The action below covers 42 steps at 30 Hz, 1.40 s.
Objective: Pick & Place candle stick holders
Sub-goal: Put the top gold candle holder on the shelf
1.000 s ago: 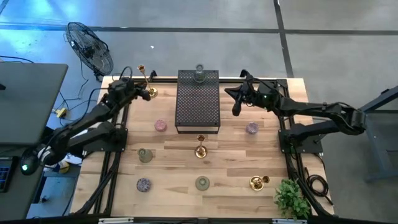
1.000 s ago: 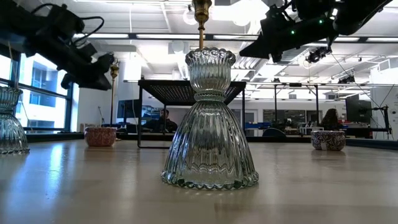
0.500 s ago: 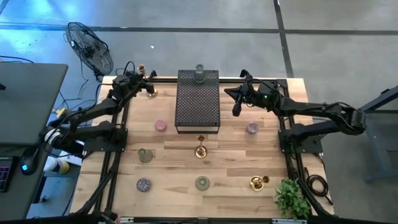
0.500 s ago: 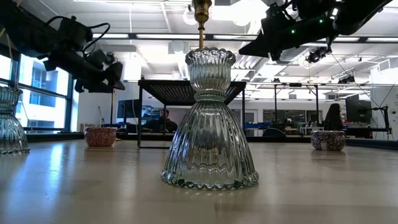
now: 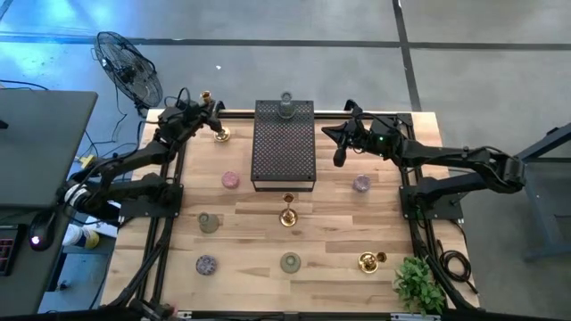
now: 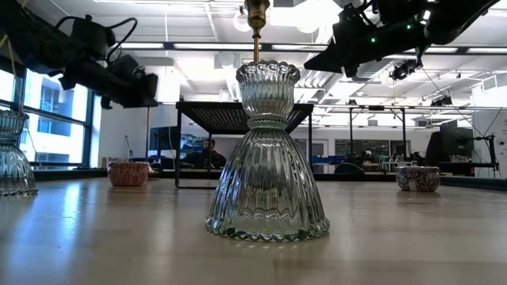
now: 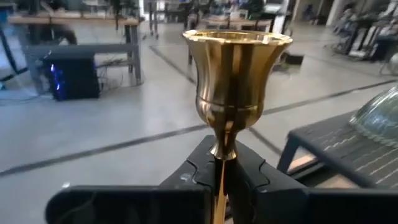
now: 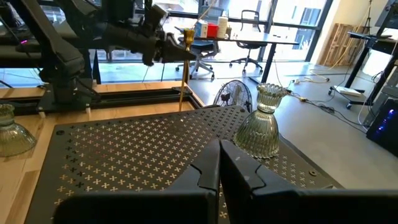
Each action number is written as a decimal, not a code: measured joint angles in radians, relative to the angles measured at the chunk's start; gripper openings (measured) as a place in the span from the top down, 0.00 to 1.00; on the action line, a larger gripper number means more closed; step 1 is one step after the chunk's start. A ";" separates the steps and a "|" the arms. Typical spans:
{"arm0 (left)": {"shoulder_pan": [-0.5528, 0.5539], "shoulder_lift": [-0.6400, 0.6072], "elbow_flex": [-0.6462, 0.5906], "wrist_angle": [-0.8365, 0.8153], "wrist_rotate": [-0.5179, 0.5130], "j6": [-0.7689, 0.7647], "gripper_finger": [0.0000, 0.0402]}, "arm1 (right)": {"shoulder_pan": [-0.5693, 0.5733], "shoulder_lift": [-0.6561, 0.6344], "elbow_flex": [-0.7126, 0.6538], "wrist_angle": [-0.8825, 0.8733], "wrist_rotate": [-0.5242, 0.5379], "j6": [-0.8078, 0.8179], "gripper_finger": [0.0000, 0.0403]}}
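Observation:
My left gripper [image 5: 202, 112] is at the table's far left corner, shut on a gold candlestick [image 7: 236, 68] that stands upright. Its cup [image 5: 206, 94] and round base [image 5: 220, 135] show in the high view. My right gripper [image 5: 337, 153] hovers shut and empty to the right of the dark dotted box [image 5: 285, 147]. A clear ribbed glass holder [image 5: 285, 105] stands on the box's far end. Another gold candlestick [image 5: 287, 214] stands in front of the box, and a third [image 5: 370, 261] stands at the near right. Pink [image 5: 230, 180], green [image 5: 208, 222] and purple [image 5: 360, 184] cups sit on the table. My left gripper pinches the candlestick's slim stem [image 7: 219, 177] between its two fingers, just below the cup. The fingers come level from the table's left side and lie across the upright stem. I cannot tell whether the base rests on the table or is lifted.
More cups sit near the front: purple [image 5: 206, 264] and green [image 5: 290, 262]. A leafy plant [image 5: 417, 283] stands at the near right corner. A fan [image 5: 129, 67] stands on the floor past the far left corner. The black frame rails run along the table's sides.
My left gripper has swung from beside the gold candlestick toward the table's far edge and risen a little. It now has the stem between its fingers. My right arm has kept still.

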 joint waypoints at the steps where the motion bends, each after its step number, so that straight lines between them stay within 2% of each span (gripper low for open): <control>1: 0.000 -0.010 0.016 -0.019 0.006 -0.002 0.95 | 0.000 0.000 0.000 0.000 0.000 0.000 1.00; 6: 0.000 -0.086 0.151 -0.202 0.076 -0.007 0.97 | 0.000 0.000 0.000 0.000 0.000 0.001 1.00; 12: 0.000 -0.111 0.407 -0.427 0.186 -0.011 0.96 | 0.000 0.000 0.000 -0.001 0.000 0.001 1.00; 18: 0.000 -0.015 0.602 -0.451 0.424 -0.061 0.98 | 0.000 0.000 0.000 -0.002 0.000 0.001 1.00; 21: -0.003 0.069 0.665 -0.447 0.484 -0.076 0.98 | 0.000 0.000 0.000 -0.003 0.000 0.004 1.00; 31: -0.119 0.361 0.824 -0.383 0.502 0.031 0.96 | 0.000 0.000 0.000 -0.003 0.000 0.012 1.00; 42: -0.133 0.430 0.860 -0.387 0.500 0.078 0.96 | 0.000 0.000 0.000 -0.002 0.000 0.011 1.00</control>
